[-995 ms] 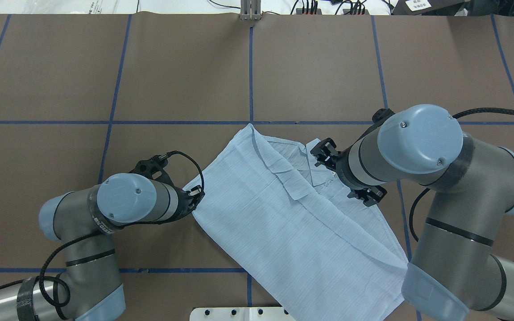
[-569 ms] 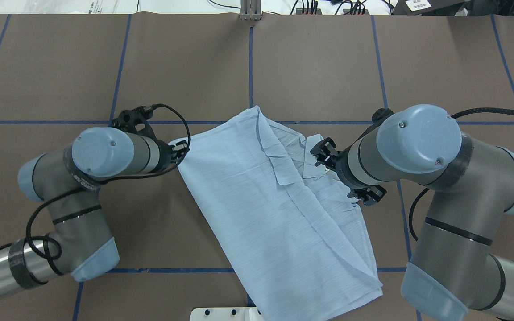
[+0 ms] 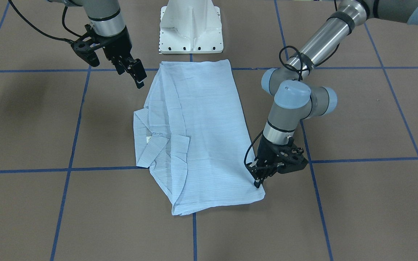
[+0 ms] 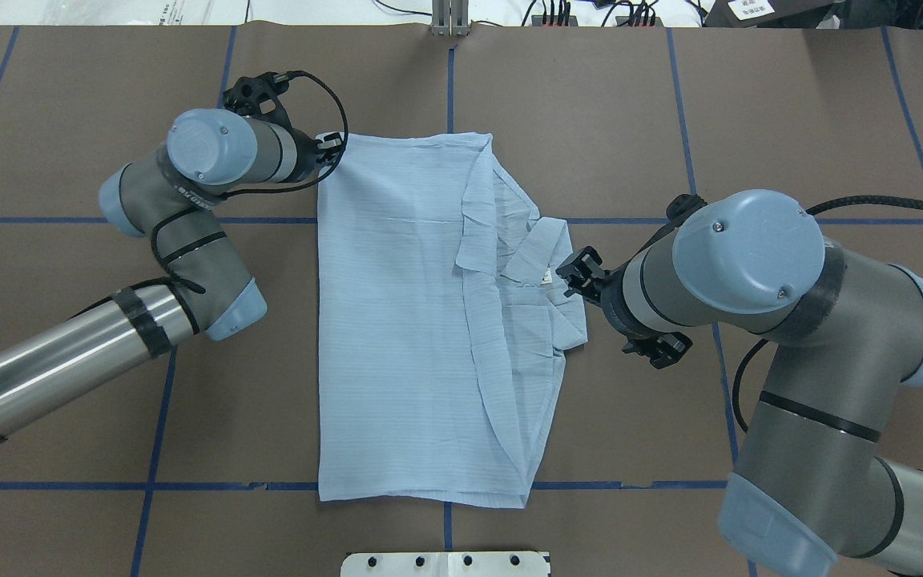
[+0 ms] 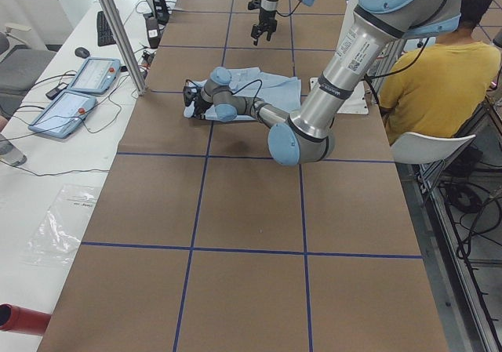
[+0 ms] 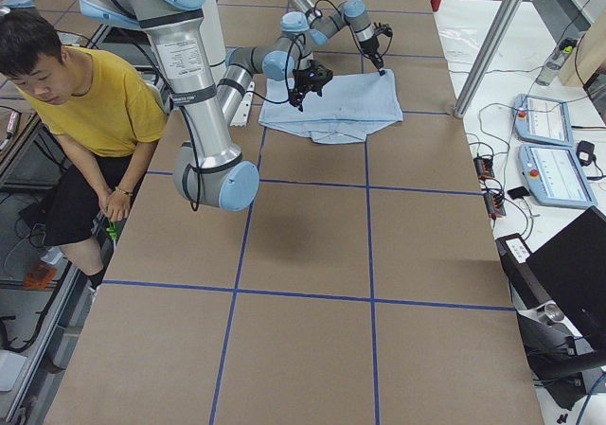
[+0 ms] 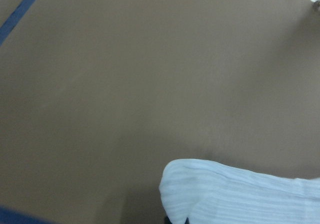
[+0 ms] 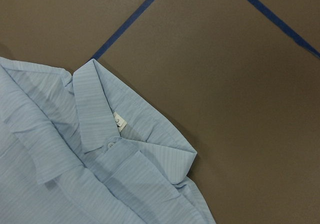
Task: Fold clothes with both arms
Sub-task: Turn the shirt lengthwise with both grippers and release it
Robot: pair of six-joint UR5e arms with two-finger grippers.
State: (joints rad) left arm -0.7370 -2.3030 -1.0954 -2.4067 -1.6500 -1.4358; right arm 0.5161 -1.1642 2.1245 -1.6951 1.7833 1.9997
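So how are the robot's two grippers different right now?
The left gripper is down at the table, at a corner of the shirt; the right gripper hangs in the air beside the shirt. The left gripper is shut, pinching the cloth; the right gripper is open and holds nothing. Both are black with two fingers.

Overhead, front cameras share the shirt (image 4: 397,320); left wrist's seemingly nearest.
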